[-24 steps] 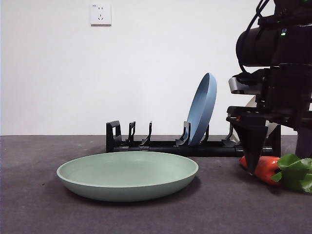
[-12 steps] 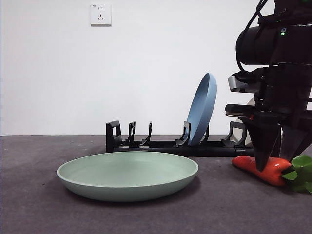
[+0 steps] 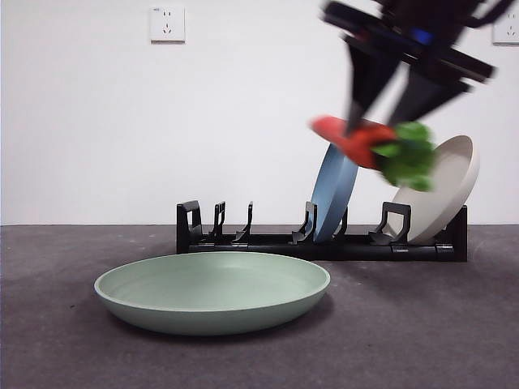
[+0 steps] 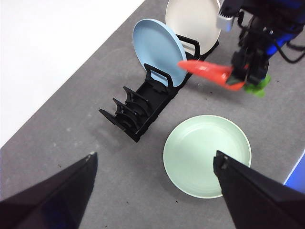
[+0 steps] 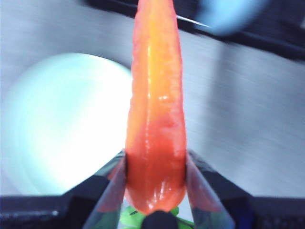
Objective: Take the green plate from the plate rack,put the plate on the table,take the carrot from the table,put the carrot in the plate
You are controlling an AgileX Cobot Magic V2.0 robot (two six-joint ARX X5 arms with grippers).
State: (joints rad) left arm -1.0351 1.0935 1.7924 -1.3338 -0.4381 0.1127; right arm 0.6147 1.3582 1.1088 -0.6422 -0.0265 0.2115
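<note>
The right pincer (image 3: 381, 121) has lifted the carrot (image 3: 357, 140), clamped between its jaws, off the worktop (image 3: 422, 324), uncovering the beige plate (image 3: 442, 190) behind

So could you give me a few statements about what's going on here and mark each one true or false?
1. The right gripper holds the carrot in the air. True.
2. The green plate stands in the plate rack. False: it lies flat on the table.
3. The blue plate stands in the rack. True.
4. The carrot lies in the green plate. False: it is off the table, clamped between the jaws.
5. The left gripper holds a plate. False: it is open and empty.
</note>
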